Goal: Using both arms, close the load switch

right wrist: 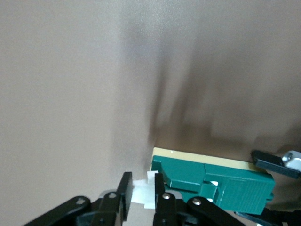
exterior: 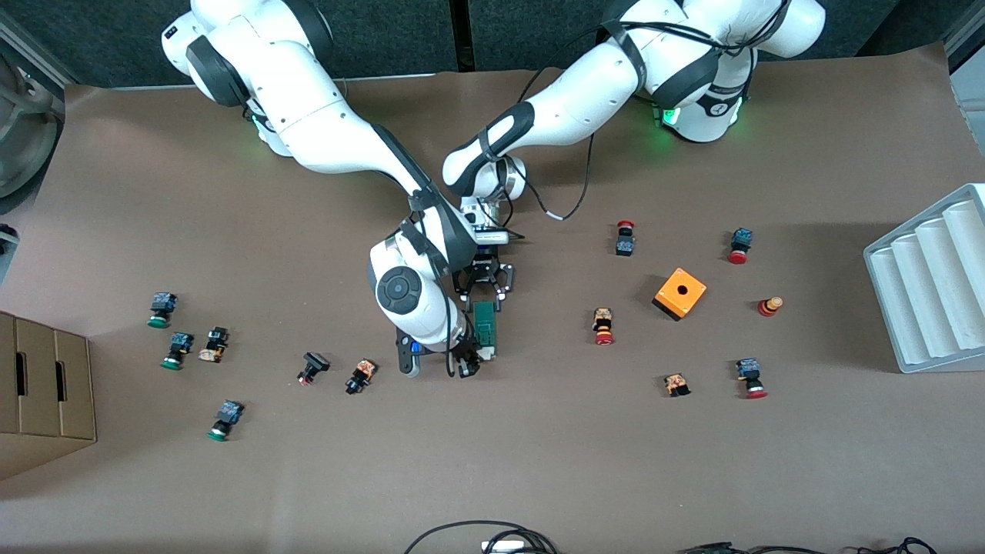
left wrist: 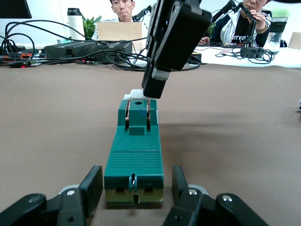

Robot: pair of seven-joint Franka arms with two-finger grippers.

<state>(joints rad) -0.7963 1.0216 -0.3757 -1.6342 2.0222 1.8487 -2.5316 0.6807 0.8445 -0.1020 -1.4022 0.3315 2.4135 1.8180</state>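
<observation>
The load switch (exterior: 485,325), a narrow dark-green block, lies on the brown table under both hands. Its white piece (exterior: 488,354) is at the end nearer the front camera. My left gripper (exterior: 483,288) is at the switch's end nearer the robot bases. In the left wrist view the left gripper (left wrist: 136,182) is open, one finger on each side of the switch (left wrist: 134,157), with small gaps. My right gripper (exterior: 474,362) is down at the white end. In the right wrist view the right gripper (right wrist: 143,189) is part open over the white piece (right wrist: 143,194) beside the green body (right wrist: 221,181).
An orange cube with a hole (exterior: 680,293) and several red-capped push-buttons (exterior: 603,325) lie toward the left arm's end. Green-capped buttons (exterior: 161,309) lie toward the right arm's end, by a cardboard box (exterior: 42,392). A grey ribbed tray (exterior: 931,285) stands at the table's edge.
</observation>
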